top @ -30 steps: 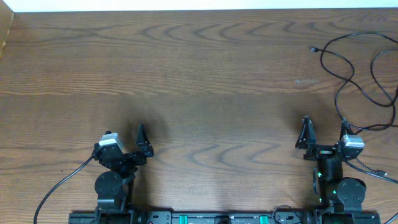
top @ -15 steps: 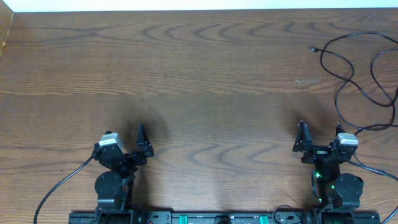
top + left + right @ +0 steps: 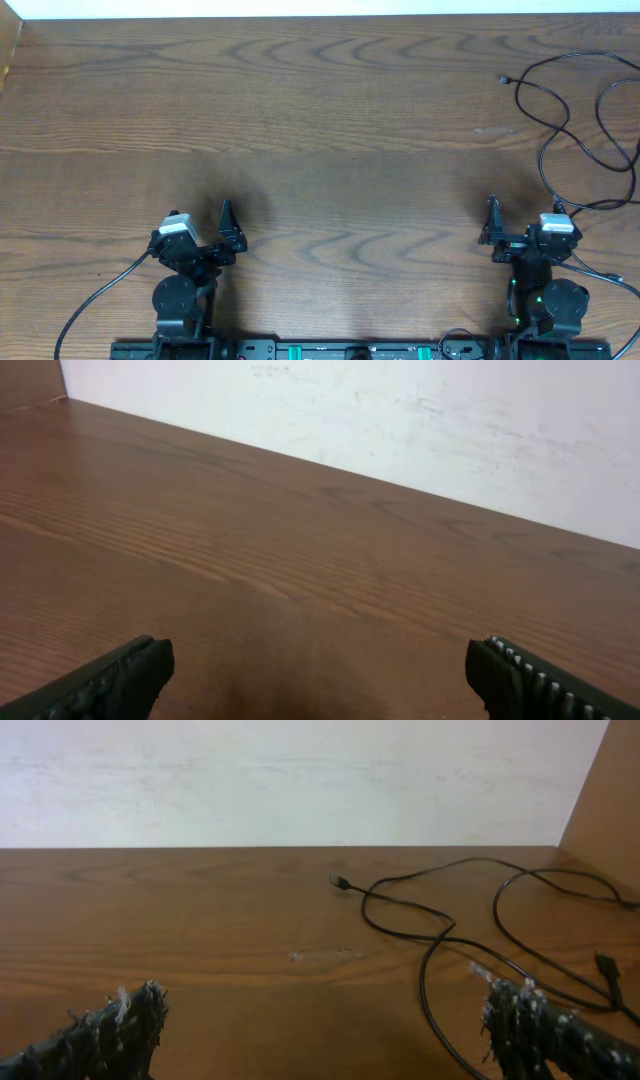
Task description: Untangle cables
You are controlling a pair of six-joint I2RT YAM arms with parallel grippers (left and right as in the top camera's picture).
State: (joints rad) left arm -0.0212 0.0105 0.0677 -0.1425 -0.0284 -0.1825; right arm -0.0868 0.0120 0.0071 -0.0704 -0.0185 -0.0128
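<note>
Thin black cables lie in loose crossing loops at the far right of the wooden table, with a small plug end pointing left. They also show in the right wrist view, ahead and to the right of my right gripper, which is open and empty; one loop runs close by its right finger. In the overhead view my right gripper sits near the front edge, below the cables. My left gripper is open and empty at the front left, over bare wood. No white cable is in view.
A wooden side board rises at the table's right edge, and another stands at the far left corner. A white wall runs behind the table. Thick arm cables trail from both wrists.
My right gripper has shifted slightly, drawing back a little toward its base. The left arm and the cables have not moved.
</note>
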